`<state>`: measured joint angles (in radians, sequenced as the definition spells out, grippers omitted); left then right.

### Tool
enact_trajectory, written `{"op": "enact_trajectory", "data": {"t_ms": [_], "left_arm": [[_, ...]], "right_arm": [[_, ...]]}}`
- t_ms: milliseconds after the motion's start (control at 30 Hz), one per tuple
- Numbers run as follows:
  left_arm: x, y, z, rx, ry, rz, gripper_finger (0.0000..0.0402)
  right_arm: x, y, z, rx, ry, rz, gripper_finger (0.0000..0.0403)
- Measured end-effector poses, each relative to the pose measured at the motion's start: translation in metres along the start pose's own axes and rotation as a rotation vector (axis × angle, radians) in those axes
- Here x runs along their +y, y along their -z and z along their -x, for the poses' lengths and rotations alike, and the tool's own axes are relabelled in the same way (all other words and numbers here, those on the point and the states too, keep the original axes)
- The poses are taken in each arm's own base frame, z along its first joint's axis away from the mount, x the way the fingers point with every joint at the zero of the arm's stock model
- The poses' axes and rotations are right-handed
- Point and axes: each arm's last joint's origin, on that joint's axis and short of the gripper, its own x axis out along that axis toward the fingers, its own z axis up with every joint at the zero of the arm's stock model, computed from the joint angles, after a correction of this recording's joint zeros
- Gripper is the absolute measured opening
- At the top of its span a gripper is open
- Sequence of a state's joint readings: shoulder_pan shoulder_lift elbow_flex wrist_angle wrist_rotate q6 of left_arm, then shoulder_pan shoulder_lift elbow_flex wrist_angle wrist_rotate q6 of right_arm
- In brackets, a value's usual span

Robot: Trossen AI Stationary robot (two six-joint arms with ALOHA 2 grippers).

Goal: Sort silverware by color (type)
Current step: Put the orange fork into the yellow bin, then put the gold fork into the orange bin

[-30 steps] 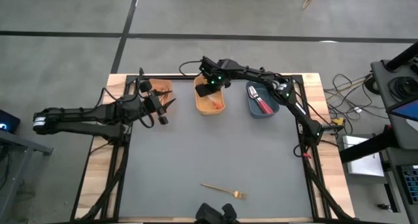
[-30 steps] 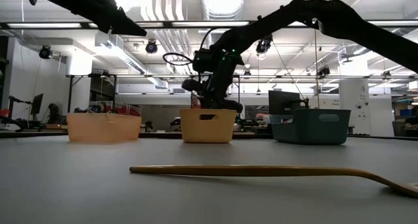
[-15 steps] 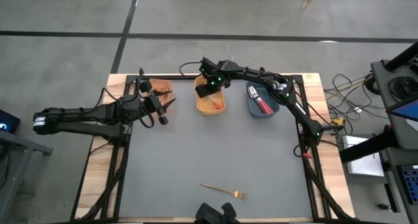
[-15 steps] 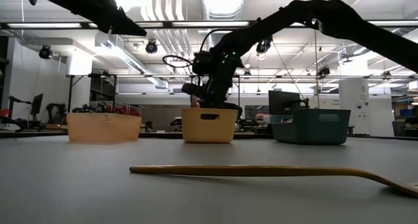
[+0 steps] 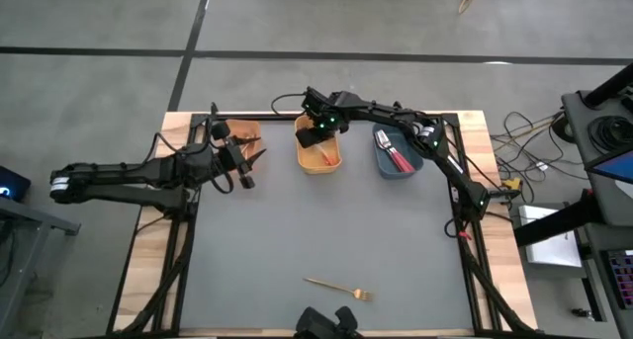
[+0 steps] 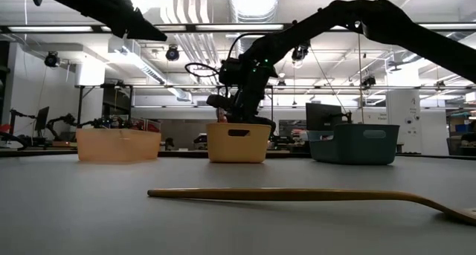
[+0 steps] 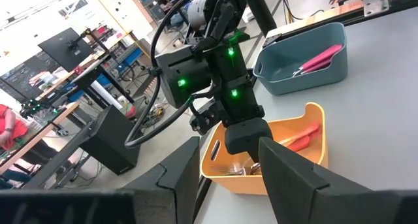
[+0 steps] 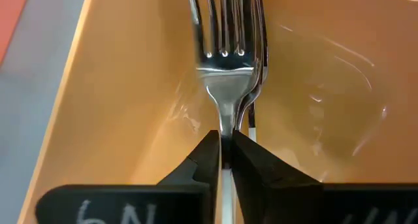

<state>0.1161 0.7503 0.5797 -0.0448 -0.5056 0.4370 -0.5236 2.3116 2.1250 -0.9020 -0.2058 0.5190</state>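
Note:
My right gripper (image 5: 318, 133) reaches over the middle orange bin (image 5: 332, 162) and is shut on a silver-tined fork (image 8: 226, 67) inside it. A second fork's tines show close behind it. Orange-handled forks (image 7: 302, 136) lie in that bin. Red-pink-handled forks (image 5: 396, 157) lie in the blue bin (image 5: 380, 162) to its right. A gold fork (image 5: 339, 288) lies flat on the grey table near the front edge. My left gripper (image 5: 247, 163) is open and empty beside the peach bin (image 5: 245, 132) at the back left. My right gripper pinches the fork's thin neck (image 8: 226, 128) just below the tines between its two fingertips (image 8: 208, 160). The fingers lie along the fork, and the tines point away from them into the orange bin. My fingers hide the handle. I cannot tell whether the tines rest on the bin.
The three bins stand in a row along the table's far edge. They also show in the low view: peach (image 6: 119, 145), orange (image 6: 238, 142), blue (image 6: 355, 143). The wide grey tabletop between the bins and the gold fork (image 6: 297, 195) holds nothing else.
My right gripper has stayed in place over the orange bin, still shut on the fork.

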Motion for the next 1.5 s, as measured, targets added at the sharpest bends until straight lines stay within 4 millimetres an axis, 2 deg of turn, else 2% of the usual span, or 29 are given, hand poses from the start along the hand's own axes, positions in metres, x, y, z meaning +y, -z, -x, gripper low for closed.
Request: {"op": "enact_trajectory", "data": {"t_ms": [200,367,667,867,1000,1167,1333,1500], "left_arm": [[0.0,0.0,0.0,0.0,0.0,0.0,0.0139],[0.0,0.0,0.0,0.0,0.0,0.0,0.0139],[0.0,0.0,0.0,0.0,0.0,0.0,0.0139],[0.0,0.0,0.0,0.001,0.0,0.0,0.0139],[0.0,0.0,0.0,0.001,0.0,-0.001,0.0139],[0.0,0.0,0.0,0.001,0.001,-0.001,0.0139],[0.0,0.0,0.0,0.003,0.002,-0.002,0.0139],[-0.001,0.0,0.0,0.003,0.004,0.002,0.0139]], "right_arm": [[0.0,0.0,0.0,-0.002,-0.001,-0.002,0.0091],[0.0,0.0,0.0,-0.003,-0.001,-0.003,0.0122],[0.001,0.0,0.002,-0.003,-0.005,-0.003,0.0129],[0.01,0.0,0.027,-0.035,-0.035,0.012,0.0121],[0.027,0.008,0.052,-0.058,-0.06,0.068,0.0116],[0.057,0.03,0.085,-0.063,-0.092,0.207,0.011],[0.097,0.065,0.109,-0.102,-0.078,0.417,0.0102],[0.127,0.106,0.118,-0.16,-0.023,0.572,0.0089]]}}
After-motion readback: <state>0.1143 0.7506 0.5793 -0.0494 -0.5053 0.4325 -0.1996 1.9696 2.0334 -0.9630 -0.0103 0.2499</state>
